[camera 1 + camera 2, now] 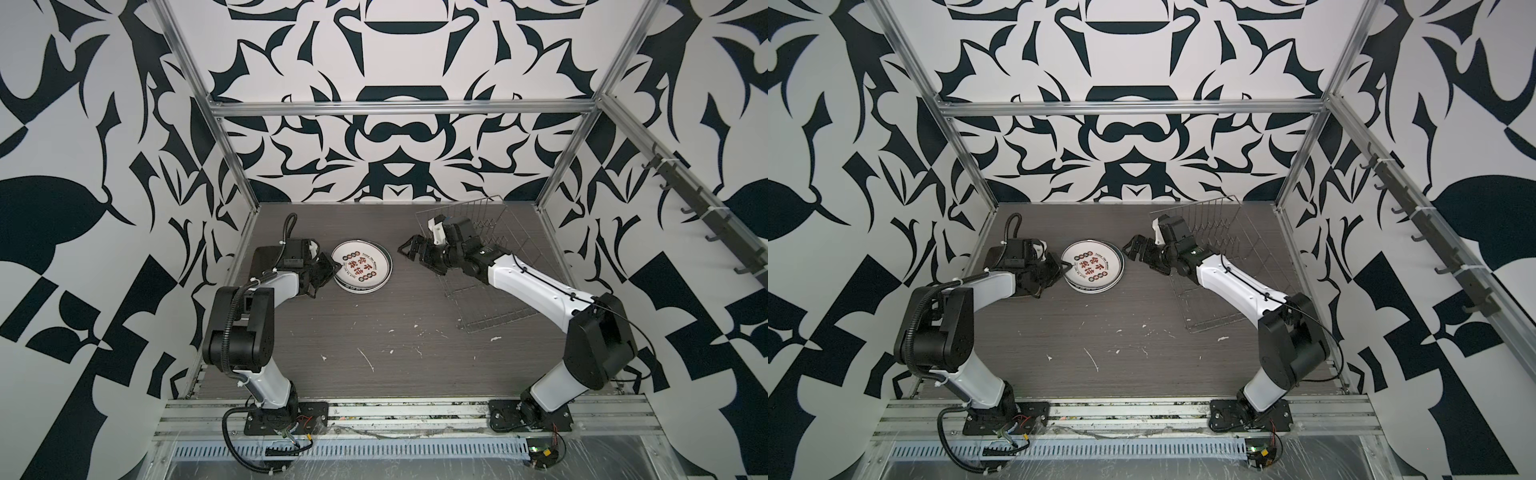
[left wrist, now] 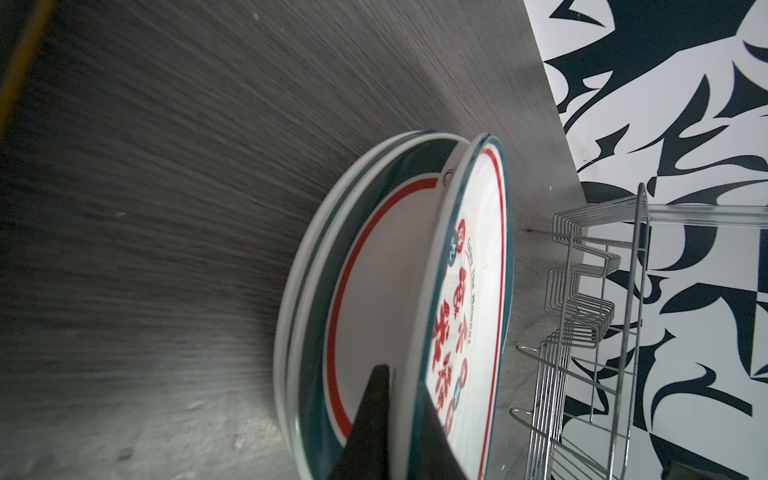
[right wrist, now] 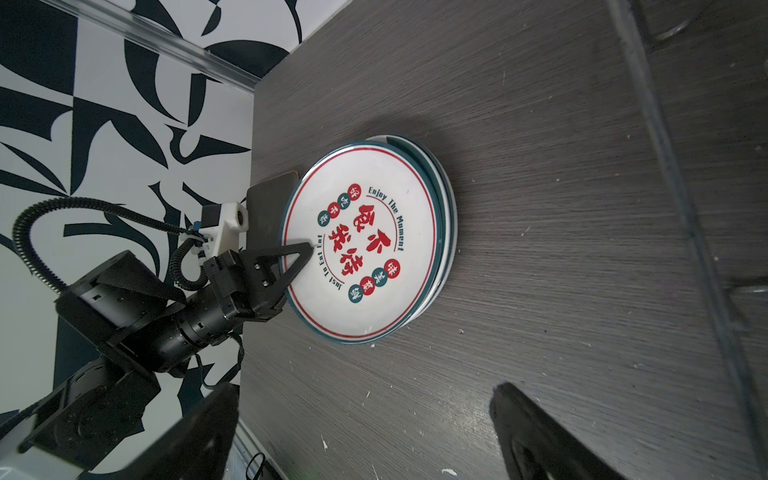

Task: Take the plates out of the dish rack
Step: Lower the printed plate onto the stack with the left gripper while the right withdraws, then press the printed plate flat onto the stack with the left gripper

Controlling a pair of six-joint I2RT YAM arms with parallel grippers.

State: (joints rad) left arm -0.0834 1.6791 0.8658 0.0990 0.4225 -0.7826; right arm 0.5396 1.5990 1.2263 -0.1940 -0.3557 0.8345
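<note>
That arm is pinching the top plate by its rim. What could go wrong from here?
1. The left gripper holds the top plate only at its rim, tilted above the stack; it might slip and clatter down.
2. It sits off-centre over the stack, so once released it could slide toward the table.

On the grey wood-grain table (image 1: pixel 374 332), a stack of round white teal-rimmed plates (image 1: pixel 363 268) lies left of centre, its top plate (image 3: pixel 361 241) offset leftward over those beneath. A dark rounded-square plate (image 1: pixel 264 257) lies just left of the stack. The silver wire dish rack (image 1: pixel 490 309) stands at the right rear.
</note>
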